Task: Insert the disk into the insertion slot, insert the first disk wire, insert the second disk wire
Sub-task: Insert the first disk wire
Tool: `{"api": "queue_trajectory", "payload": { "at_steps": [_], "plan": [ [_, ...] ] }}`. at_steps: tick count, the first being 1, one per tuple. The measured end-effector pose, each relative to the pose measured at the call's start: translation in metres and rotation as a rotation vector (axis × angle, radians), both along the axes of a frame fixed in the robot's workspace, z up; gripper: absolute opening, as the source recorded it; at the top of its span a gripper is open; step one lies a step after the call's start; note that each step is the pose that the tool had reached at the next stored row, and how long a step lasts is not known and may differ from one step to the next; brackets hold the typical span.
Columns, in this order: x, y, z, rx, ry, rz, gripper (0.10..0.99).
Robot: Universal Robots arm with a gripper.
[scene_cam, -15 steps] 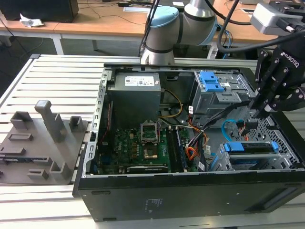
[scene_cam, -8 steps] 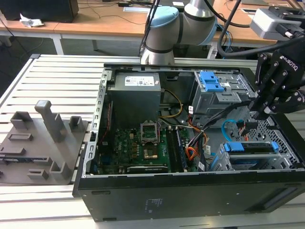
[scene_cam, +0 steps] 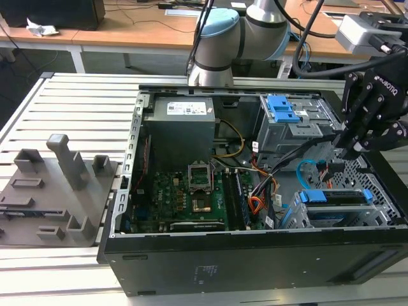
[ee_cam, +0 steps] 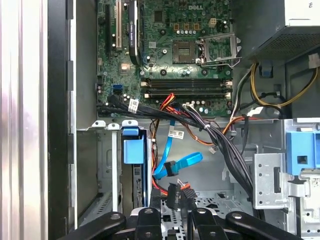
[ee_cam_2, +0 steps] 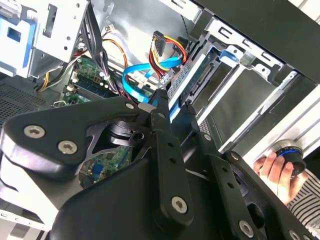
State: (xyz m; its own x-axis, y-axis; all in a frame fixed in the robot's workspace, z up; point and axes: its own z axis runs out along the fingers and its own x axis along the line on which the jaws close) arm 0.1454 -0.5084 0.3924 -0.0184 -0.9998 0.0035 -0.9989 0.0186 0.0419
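The case lay open on the slotted table, and the gripper hung just inside its rim at the exterior view's right, tight against that wall. Room was scarce there. The only open pocket ran between the blue-latched drive box and the slot, and a black cable bundle cut across it.

In both wrist views the gripper had its fingers a narrow gap apart, and they were clamped on nothing.

The disk sat down in the slot, its blue carrier showing at the cage edge. Just ahead of the fingertips hung the first wire, black plug and coloured strands, close to the disk's end. The second wire looped light blue right beside it, curling up through the pocket. Whether either plug was seated couldn't be made out.

Deeper in the case the motherboard lay flat with the power supply against the far wall, both well clear of the gripper. A grey fixture tray rested on the table at the exterior view's left, apart from the case. Outside the case wall, in the second wrist view, a person's hand was on a round knob.
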Motion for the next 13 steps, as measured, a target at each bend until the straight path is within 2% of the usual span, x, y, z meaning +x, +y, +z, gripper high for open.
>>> {"api": "queue_trajectory", "payload": {
  "at_steps": [13],
  "plan": [
    [0.0000,0.0000,-0.0058,0.000,0.0000,0.000,0.302]
  ]
}}
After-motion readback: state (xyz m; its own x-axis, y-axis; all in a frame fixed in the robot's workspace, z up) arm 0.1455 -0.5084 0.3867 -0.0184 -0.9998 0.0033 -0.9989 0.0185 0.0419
